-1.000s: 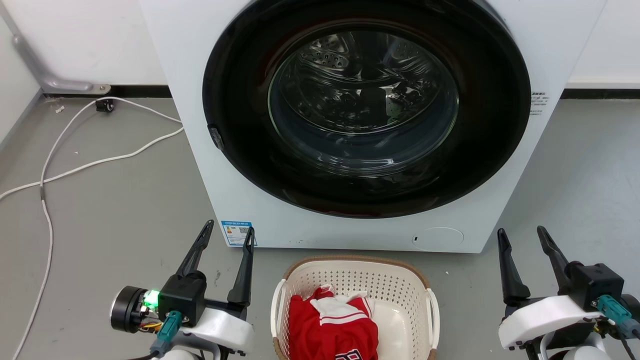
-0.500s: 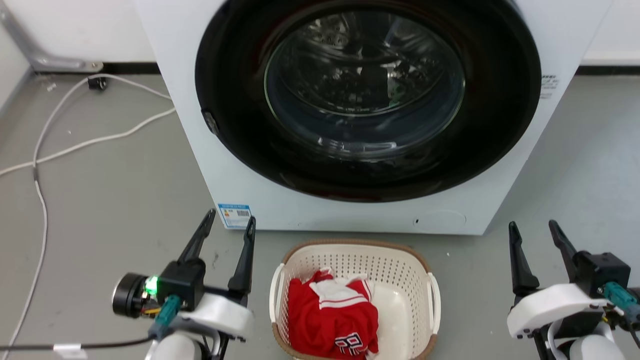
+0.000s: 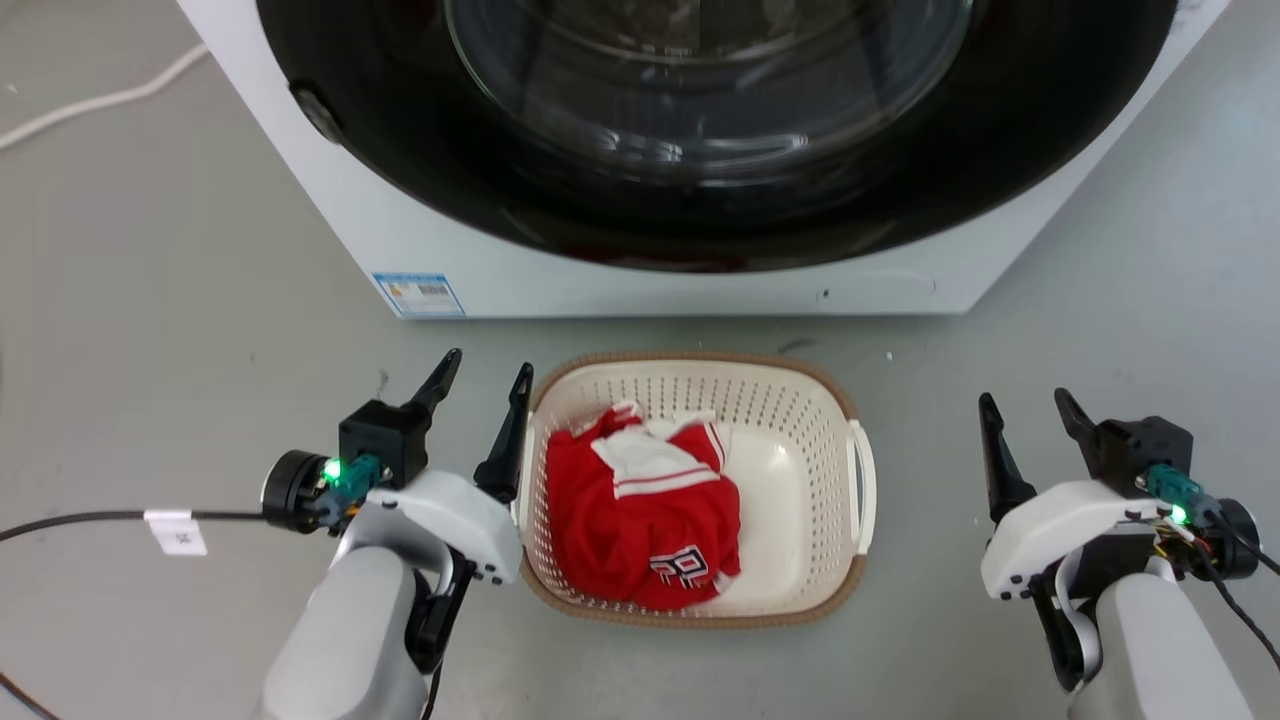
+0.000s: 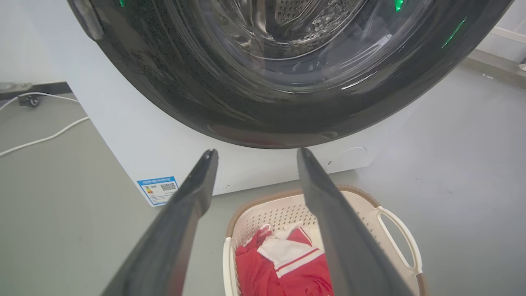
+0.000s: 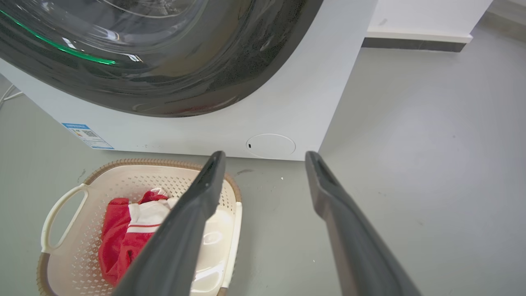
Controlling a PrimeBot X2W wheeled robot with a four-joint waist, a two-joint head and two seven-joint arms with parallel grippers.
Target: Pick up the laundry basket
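Observation:
The cream laundry basket with a brown woven-look rim and white side handles stands on the grey floor just in front of the washing machine. A red and white garment lies inside it. My left gripper is open, close beside the basket's left side, its inner finger near the left rim. My right gripper is open too, a good hand's width right of the right handle. The left wrist view shows the basket below the open left gripper. In the right wrist view the basket lies left of the open right gripper.
The white washing machine with its big dark round door rises right behind the basket. A white cable lies on the floor at the far left. Bare grey floor spreads to both sides of the basket.
The head camera has tilted down and moved closer, so the basket now shows whole. Both grippers stay open; the left one sits nearer the basket's left rim.

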